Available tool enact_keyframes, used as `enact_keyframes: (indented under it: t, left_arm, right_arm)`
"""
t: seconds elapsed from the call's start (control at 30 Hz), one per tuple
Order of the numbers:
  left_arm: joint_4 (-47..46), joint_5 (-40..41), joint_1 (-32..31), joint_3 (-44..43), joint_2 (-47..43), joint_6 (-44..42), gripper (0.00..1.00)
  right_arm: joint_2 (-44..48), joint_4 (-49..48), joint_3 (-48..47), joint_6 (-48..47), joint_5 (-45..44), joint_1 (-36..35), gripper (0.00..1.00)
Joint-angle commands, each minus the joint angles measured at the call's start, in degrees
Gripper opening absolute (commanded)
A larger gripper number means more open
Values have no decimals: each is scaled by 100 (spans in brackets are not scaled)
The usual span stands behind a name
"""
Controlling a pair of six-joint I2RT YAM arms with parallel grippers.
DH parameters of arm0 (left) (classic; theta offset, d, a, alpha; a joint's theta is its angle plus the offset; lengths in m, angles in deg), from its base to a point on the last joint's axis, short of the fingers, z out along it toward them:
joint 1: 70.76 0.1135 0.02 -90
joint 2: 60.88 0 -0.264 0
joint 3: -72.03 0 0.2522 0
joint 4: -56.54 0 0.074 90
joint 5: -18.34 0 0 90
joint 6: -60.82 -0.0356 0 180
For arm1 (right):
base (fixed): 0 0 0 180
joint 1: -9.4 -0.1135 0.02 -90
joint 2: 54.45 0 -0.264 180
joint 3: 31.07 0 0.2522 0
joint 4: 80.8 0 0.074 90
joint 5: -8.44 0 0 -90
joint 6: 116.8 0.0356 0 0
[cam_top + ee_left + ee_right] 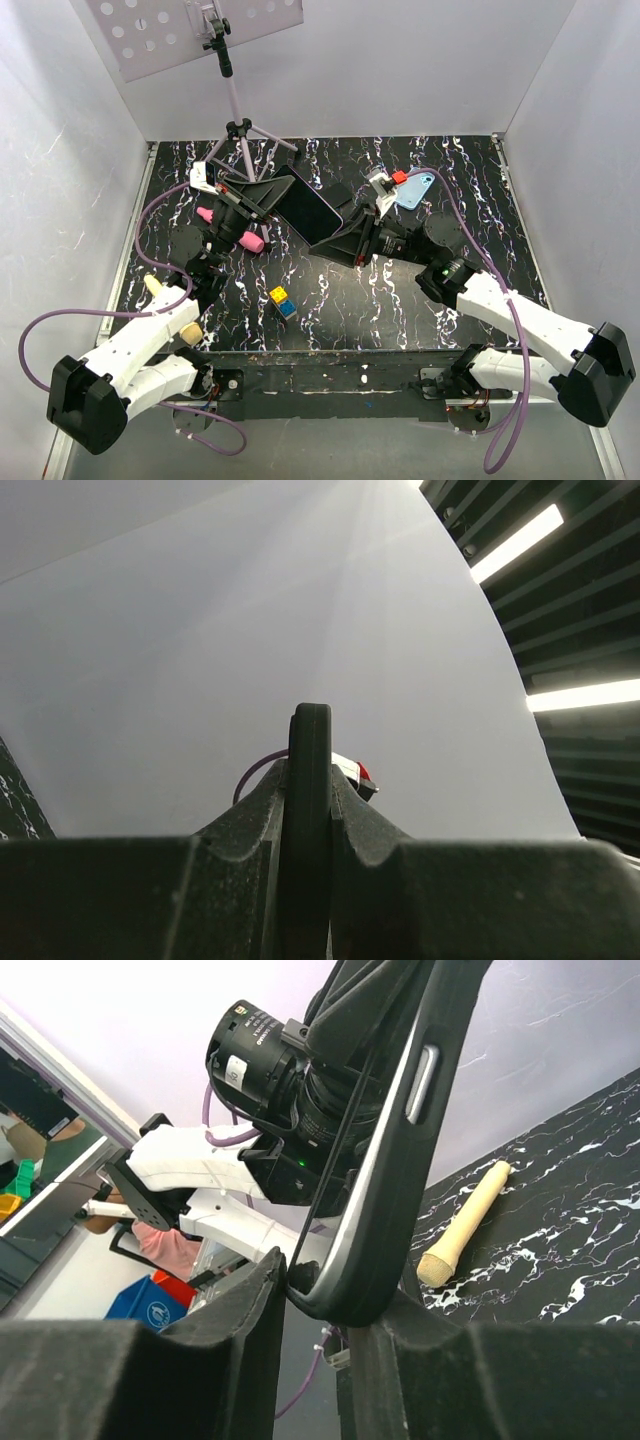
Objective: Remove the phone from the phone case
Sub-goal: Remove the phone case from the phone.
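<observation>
Black marbled table (400,300) runs out to white walls (560,100) on the left, far and right sides, with the arm bases along its near edge. Above the middle, the phone (310,212) is held off the surface on a slant, spanning the gap between the two arms. The left gripper (272,195) is clamped on the phone's far-left edge. In the left wrist view the phone stands edge-on, pinched tight between both fingers (250,820). The right gripper (350,233) is closed on the opposite, near-right end. Its wrist view shows a rounded corner with a side button seated between the pads (240,1330). The phone is still in its black case; a light blue item is just behind the right wrist toward the far right of the table; whether it lies flat I cannot tell. Two pink pieces (252,243) sit beside the left arm, a tripod (240,130) stands at the far edge, and small coloured blocks (281,301) lie near the front. Bare tabletop opens to the right of the blocks.
</observation>
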Motion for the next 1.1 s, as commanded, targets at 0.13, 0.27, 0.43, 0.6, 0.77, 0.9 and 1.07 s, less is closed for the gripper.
enact_keyframes:
  t: [0.13, 0.27, 0.43, 0.6, 0.77, 0.9, 1.07]
  left_arm:
    - [368, -59, -21, -311, -329, 794, 0]
    - [1319, -287, -21, -409, -487, 1673, 0]
    - [1487, -700, -21, -373, -488, 2449, 0]
    - [1470, -824, -30, -470, -558, 2457, 0]
    - [1453, -895, -21, -549, -628, 2204, 0]
    - [1120, -771, -21, -418, -664, 1966, 0]
    - [1652, -868, -13, -672, -724, 703, 0]
  right_arm:
    - [27, -102, -134, -1153, 79, -22, 8]
    - [98, 573, -221, -2822, 61, -118, 1]
    - [28, 961, -440, -4230, 87, -136, 1]
    - [-227, 1216, -933, -4715, 404, -136, 1]
    - [-456, 1278, -1188, -4418, 291, -101, 1]
    - [-360, 1295, -969, -3497, -139, -92, 1]
    - [44, 2672, -775, -2212, -985, -66, 25]
